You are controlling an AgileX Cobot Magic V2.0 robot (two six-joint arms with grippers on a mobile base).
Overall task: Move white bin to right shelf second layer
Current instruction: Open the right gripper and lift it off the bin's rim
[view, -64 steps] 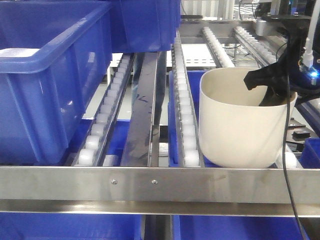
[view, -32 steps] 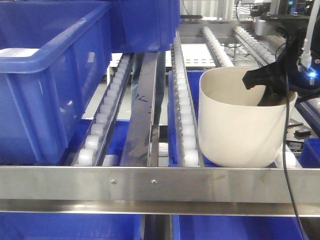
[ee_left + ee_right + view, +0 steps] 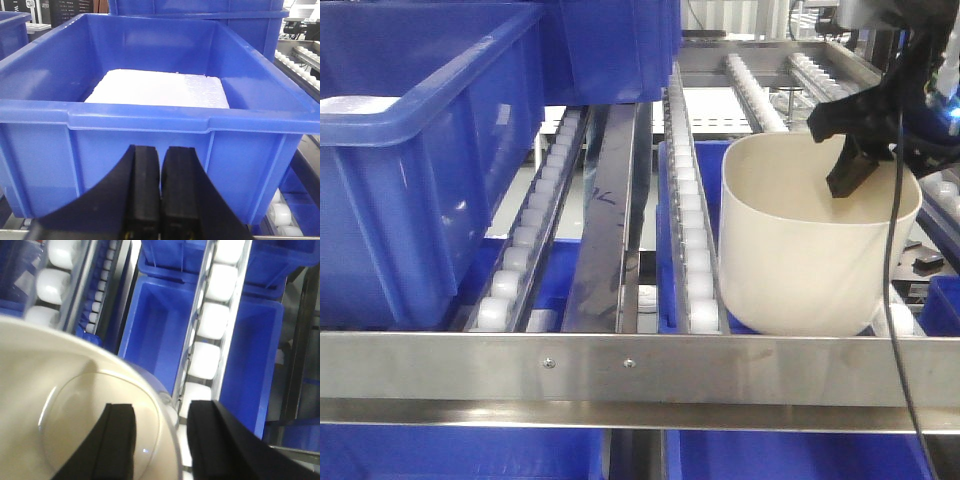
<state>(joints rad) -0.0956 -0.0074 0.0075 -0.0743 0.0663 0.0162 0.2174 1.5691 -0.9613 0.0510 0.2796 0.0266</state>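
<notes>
The white bin (image 3: 800,265) stands upright on the roller lanes (image 3: 688,230) of the right shelf second layer, just behind the flat steel front rail (image 3: 620,368). My right gripper (image 3: 852,165) hangs over the bin's far right rim, open. One finger reaches inside the bin (image 3: 75,405) and the other is outside the wall, with clear gaps to both fingers (image 3: 120,440). My left gripper (image 3: 161,150) is shut on nothing, facing the front wall of a blue crate (image 3: 150,120).
A large blue crate (image 3: 410,150) sits on the left lanes, with a white foam slab (image 3: 160,87) inside. Another blue crate (image 3: 620,45) is behind it. More blue crates (image 3: 160,330) lie on the level below the rollers. A black cable (image 3: 892,300) hangs by the bin.
The right gripper has risen from deep over the bin's rim. The bin has stayed in place on the rollers.
</notes>
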